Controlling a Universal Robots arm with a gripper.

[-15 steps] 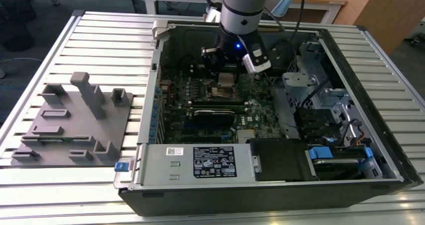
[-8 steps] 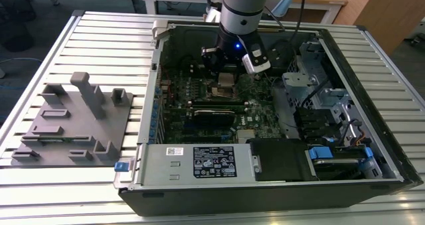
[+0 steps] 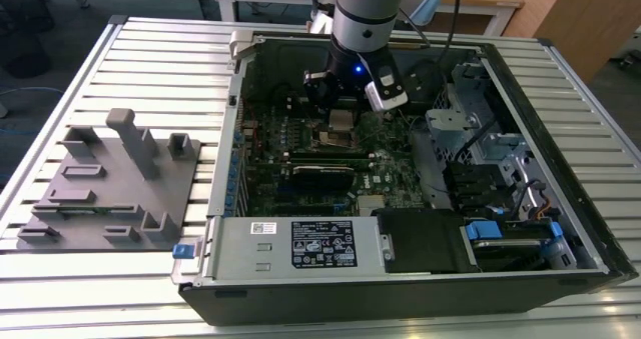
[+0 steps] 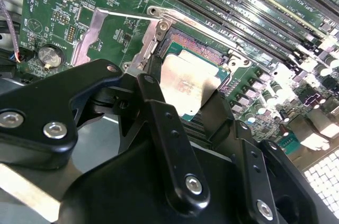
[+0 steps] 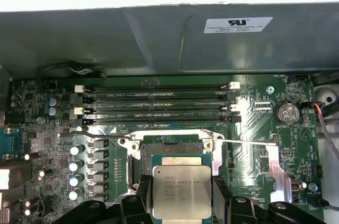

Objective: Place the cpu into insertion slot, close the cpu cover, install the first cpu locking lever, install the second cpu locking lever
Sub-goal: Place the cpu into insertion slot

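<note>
The first step was judged in hand: the cpu was held clamped in the gripper, close over the insertion slot beside the memory slots, toward the motherboard's far edge, not yet seated. Square alignment with the socket was called for.

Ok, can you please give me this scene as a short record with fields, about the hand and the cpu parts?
hand: shut on the cpu, inside the open computer case
cpu: held over the insertion slot; whether it touches cannot be told
insertion slot: partly in view past the cpu
cpu cover: open, swung off the slot
work so far: cpu not yet released
</note>
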